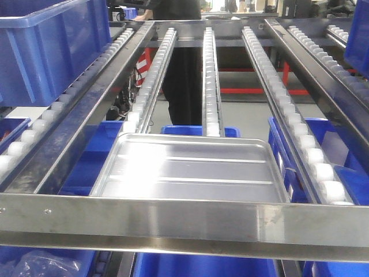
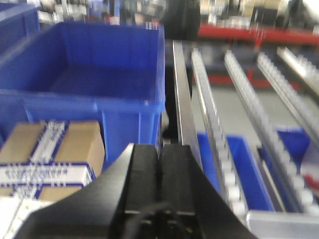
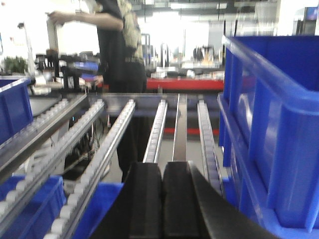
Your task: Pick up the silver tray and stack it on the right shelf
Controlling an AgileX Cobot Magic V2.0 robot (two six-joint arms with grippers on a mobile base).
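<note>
Starting from the left in the front view, a big blue crate (image 1: pixel 52 46) sits high on the outer left side of the shelf (image 1: pixel 81 127). The broad steel front bar (image 1: pixel 184 222) of this shelf runs along the near edge. Just behind the bar, in the middle, the silver tray (image 1: pixel 190 173) lies flat, with its open side up, on the roller rails (image 1: pixel 210 75). Its near rim is just beside the bar, and I cannot tell if they touch. Its two long ridges run from side to side. Under the rails there are lower crates (image 1: pixel 92 161), also blue. Behind the shelf a person (image 1: pixel 181 75) in dark clothes is standing.

In my left wrist view, which is blurred, my left pincer (image 2: pixel 159 174) has its two black fingers pressed together, and nothing is between them. To the left of it is a cardboard box (image 2: pixel 50 154) with blue and white tape, and behind that box is the blue crate. At the lower right corner a small part of the tray shows, apart from the fingers.

In my right wrist view, my right pincer (image 3: pixel 162 199) is the same: the fingers are pressed together and hold nothing. The rails run away in front of it, and a second blue crate (image 3: pixel 269 124) stands near on its right.
</note>
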